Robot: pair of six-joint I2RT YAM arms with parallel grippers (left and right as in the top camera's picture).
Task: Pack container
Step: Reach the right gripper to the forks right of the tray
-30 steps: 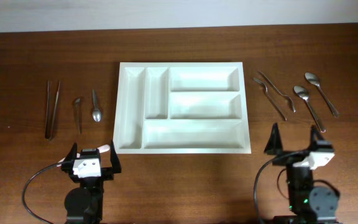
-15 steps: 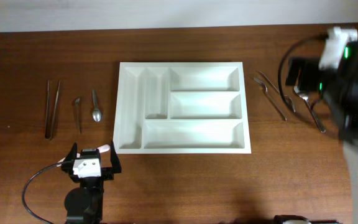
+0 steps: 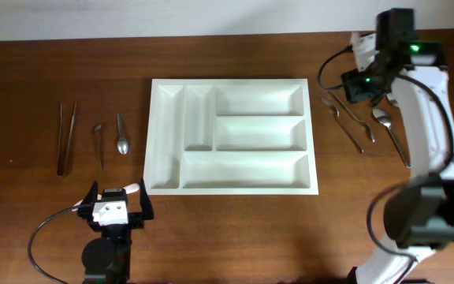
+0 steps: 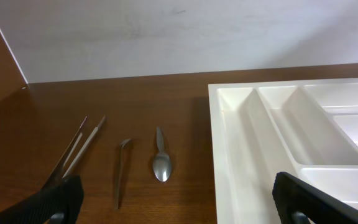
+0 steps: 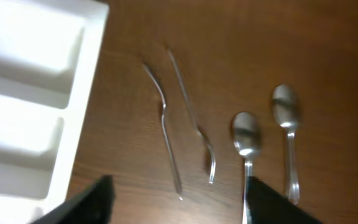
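Note:
The container (image 3: 166, 142), a white cutlery tray with five empty compartments, lies mid-table; it also shows in the left wrist view (image 4: 235, 149) and the right wrist view (image 5: 17, 124). My right gripper (image 3: 361, 85) is open and empty, hovering above two forks (image 3: 343, 122) and two spoons (image 3: 388, 130) right of the tray. The right wrist view shows both forks (image 5: 166, 130), two spoons (image 5: 246, 134) and my open fingers (image 5: 179, 205). My left gripper (image 3: 119, 196) is open and empty near the front edge, left of the tray's front corner (image 4: 185, 211).
Left of the tray lie long tweezers (image 3: 65, 138), a small utensil (image 3: 99, 143) and a spoon (image 3: 122, 136), also in the left wrist view (image 4: 161, 163). A pale wall runs behind the table.
My right arm has swung from its rest near the front edge up and out to the back right, over the forks and spoons. The left arm has not moved.

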